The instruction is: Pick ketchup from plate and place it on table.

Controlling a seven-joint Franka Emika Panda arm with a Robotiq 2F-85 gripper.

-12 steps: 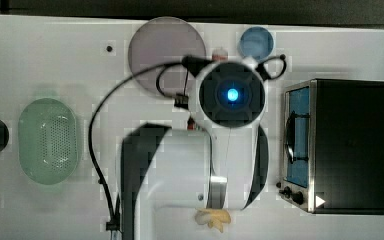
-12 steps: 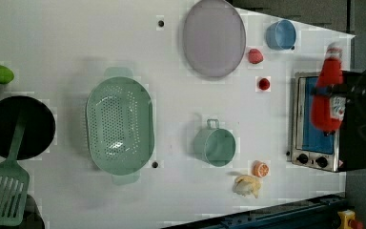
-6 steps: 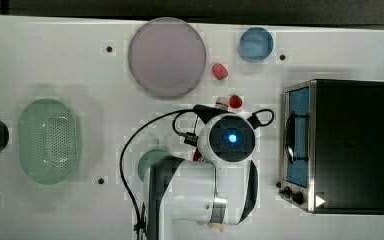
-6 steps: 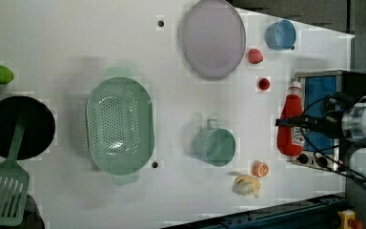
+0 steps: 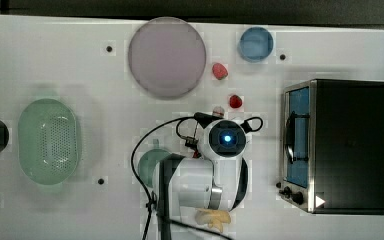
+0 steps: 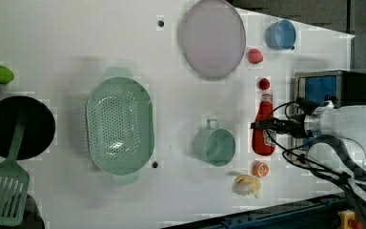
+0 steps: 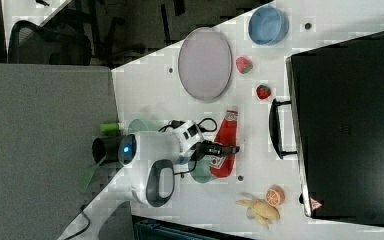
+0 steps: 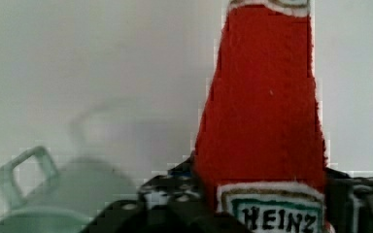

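The ketchup seemingly is held above the table, hand around it.

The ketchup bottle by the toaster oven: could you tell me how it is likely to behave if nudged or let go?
The ketchup bottle is tall and tapers to a small white cap, and it would probably drop if let go. Its round body would likely roll if it fell on the table. The green mug beside it might stop it that way.
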